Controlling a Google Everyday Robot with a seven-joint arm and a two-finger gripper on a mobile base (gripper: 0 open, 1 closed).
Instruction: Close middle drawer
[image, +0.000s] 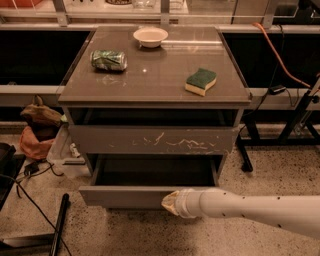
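Observation:
The middle drawer (120, 196) is pulled out of the grey-brown cabinet, and its plain flat front shows low in the camera view. Its inside (155, 172) looks dark and empty. My gripper (170, 202) is the cream tip of a white arm that reaches in from the lower right. It rests against the right part of the drawer's front. Above it sits the taller drawer front (150, 140), shut and covered in white scratch marks.
On the cabinet top (150, 80) lie a crushed green can (108, 59), a white bowl (150, 36) and a green-yellow sponge (201, 81). A brown and orange bag (37, 135) and cables (30, 170) lie at the left. A black stand's legs (245, 155) are at the right.

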